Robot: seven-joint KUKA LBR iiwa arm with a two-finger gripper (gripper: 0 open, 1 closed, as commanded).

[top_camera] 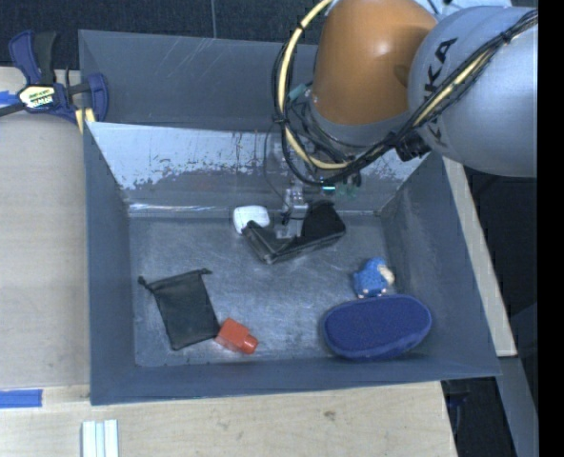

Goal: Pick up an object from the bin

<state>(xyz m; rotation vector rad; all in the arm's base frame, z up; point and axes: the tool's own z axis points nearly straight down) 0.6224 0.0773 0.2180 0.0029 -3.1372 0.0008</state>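
Observation:
My gripper [291, 213] hangs below the orange wrist cover at the back middle of the bin. It stands right over a black, wedge-shaped object [301, 239] that lies slanted on the floor, and it meets that object's upper edge. Just left of the gripper lies a small white object [247, 218], touching the black one's left end.
A small blue and white thing [371, 277] lies right of centre, with a large blue oval pad [375, 327] in front of it. At the front left are a flat black pouch [185, 310] and a small orange-red block [236, 336]. The arm and its cables fill the back right.

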